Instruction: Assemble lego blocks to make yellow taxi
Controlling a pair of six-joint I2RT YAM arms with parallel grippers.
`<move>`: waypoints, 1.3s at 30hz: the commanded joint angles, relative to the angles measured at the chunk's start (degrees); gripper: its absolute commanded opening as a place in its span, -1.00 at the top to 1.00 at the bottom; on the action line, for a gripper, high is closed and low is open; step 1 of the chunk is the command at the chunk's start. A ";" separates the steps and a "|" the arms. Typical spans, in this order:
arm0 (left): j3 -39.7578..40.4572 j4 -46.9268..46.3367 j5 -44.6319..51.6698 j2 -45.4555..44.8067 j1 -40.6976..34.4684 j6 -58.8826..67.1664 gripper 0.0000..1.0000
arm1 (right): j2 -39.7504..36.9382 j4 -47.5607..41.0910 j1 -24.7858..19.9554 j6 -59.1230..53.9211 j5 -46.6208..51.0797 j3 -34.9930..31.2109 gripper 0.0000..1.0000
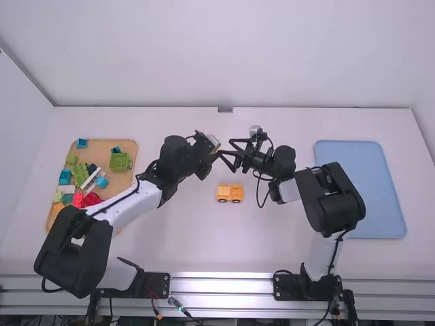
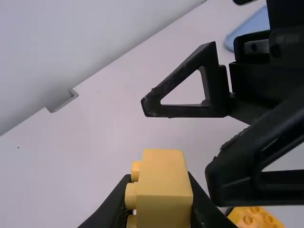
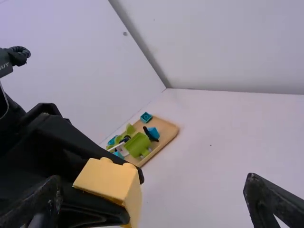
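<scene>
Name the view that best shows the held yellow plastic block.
Left wrist view: the block looms largest, studs along one side. The right wrist view shows it smaller, between the jaws; the high view, a sliver.

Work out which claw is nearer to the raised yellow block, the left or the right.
Left. The left claw has the yellow block gripped between its fingers. The right claw is close by on the block's right, its fingers open and not gripping it.

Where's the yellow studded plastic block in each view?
High view: yellow block, almost dead centre.
Left wrist view: block, held in the black two-finger left pincer.
Right wrist view: block, nearer than the tan rectangular tray.
Shared landmark: left pincer, shut on the block.
</scene>
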 commanded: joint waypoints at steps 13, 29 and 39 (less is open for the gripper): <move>14.05 -38.38 -27.19 0.22 13.70 -20.15 0.97 | 0.20 -3.65 -4.31 -7.32 0.13 0.07 -0.98; 16.26 -53.79 -17.25 4.04 39.93 -16.24 0.96 | -5.92 -42.49 -5.73 -29.83 3.67 9.73 -0.98; 16.26 -53.90 -21.09 10.84 41.51 -12.55 0.96 | -13.22 -81.44 -1.05 -47.17 21.46 24.57 -0.98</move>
